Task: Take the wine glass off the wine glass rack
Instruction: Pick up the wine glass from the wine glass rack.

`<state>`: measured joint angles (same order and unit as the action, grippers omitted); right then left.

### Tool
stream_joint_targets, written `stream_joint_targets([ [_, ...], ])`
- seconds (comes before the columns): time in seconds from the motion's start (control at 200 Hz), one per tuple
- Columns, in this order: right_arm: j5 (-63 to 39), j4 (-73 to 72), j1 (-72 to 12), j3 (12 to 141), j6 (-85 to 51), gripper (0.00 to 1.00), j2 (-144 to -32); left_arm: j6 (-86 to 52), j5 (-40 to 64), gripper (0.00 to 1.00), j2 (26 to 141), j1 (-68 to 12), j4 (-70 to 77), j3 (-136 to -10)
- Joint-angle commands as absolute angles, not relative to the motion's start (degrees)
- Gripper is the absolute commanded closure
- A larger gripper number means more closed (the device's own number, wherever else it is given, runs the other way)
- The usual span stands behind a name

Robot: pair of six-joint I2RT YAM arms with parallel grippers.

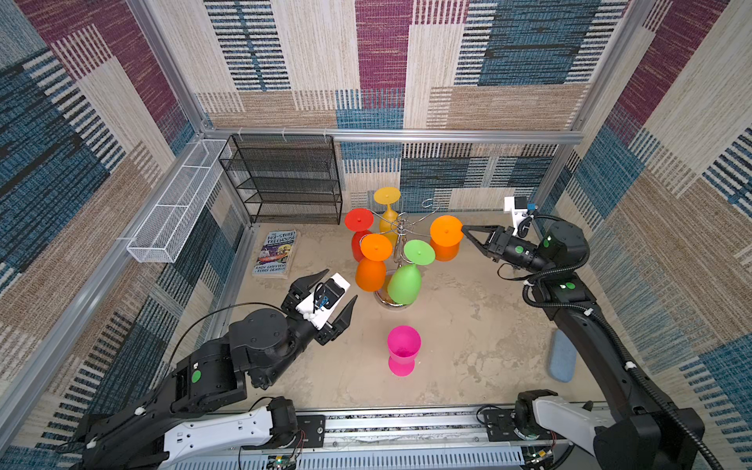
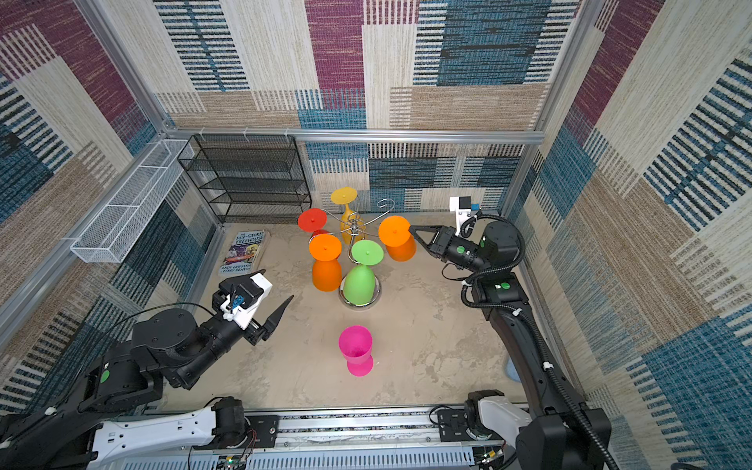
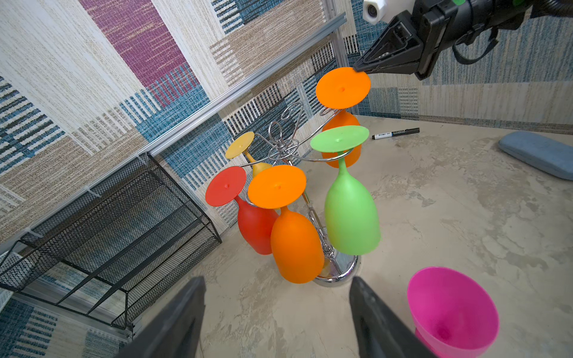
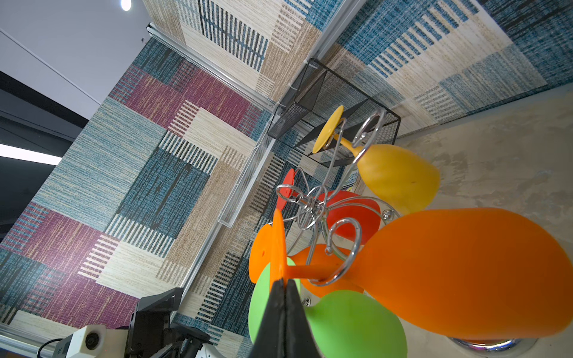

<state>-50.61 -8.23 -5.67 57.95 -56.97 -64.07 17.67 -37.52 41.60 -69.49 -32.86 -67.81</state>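
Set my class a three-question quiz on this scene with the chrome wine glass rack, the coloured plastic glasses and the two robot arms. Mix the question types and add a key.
1. How many coloured plastic wine glasses hang upside down on the shiny chrome wine glass rack?
2. True or false: the left gripper is shut.
3. The shut right gripper has its tip at the foot of which glass? A) the green one B) the orange wine glass nearest that arm C) the yellow one

Key: 1. five; 2. false, its jaws stand apart; 3. B
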Motion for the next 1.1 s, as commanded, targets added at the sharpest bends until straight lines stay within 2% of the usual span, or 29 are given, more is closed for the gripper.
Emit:
stream_joint_targets([
  [0.0, -51.69, -11.07, -6.49, 58.62, -58.17, 1.00, -64.46, 16.51, -37.65, 0.24, 41.66, -69.35, -31.98, -67.85],
  [0.401, -50.10, -11.77, -10.71, 62.34, -57.56, 1.00, -69.18, 16.67, -37.48, 0.24, 41.66, -69.08, -32.18, -67.83],
  [1.097, -48.69, -11.52, -8.85, 69.60, -54.98, 1.00, -77.77, 15.82, -37.04, 0.24, 41.14, -68.47, -33.40, -67.46],
])
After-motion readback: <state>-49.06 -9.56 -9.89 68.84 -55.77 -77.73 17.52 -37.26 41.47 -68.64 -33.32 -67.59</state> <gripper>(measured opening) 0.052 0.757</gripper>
